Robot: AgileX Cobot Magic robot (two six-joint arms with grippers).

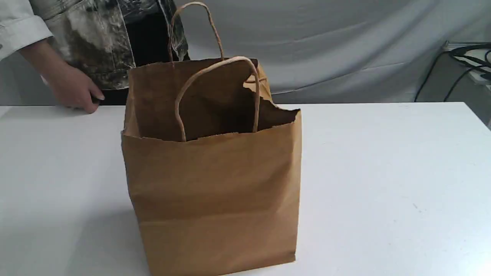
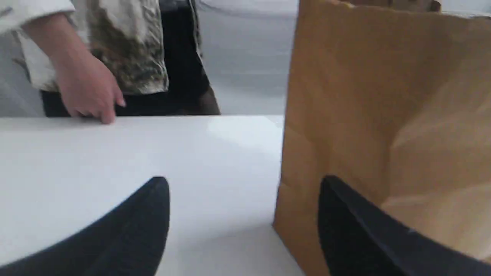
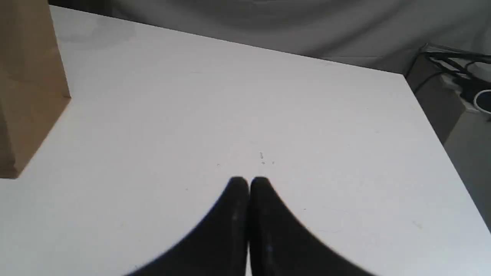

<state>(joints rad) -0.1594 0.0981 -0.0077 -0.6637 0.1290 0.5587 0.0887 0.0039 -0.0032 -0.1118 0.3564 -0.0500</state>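
Centrally on white table (image 1: 383, 172), toward the edge nearest the exterior camera: brown paper bag (image 1: 215, 184), upright, long axis vertical, mouth open upward, two twisted handles (image 1: 257, 103) arching above ragged rim. Interior dark, contents not discernible; base cut off by frame. Left gripper (image 2: 243, 180): fingers spread wide, low beside bag's side wall, one finger overlapping bag's lower corner, contact impossible to judge, view blurred. Right gripper (image 3: 249, 179): fingers pressed together, holding nothing, above bare table, well apart from bag. Person's hand (image 1: 74, 90) on far edge, near left corner. Cables (image 1: 468, 61) beyond far right corner.
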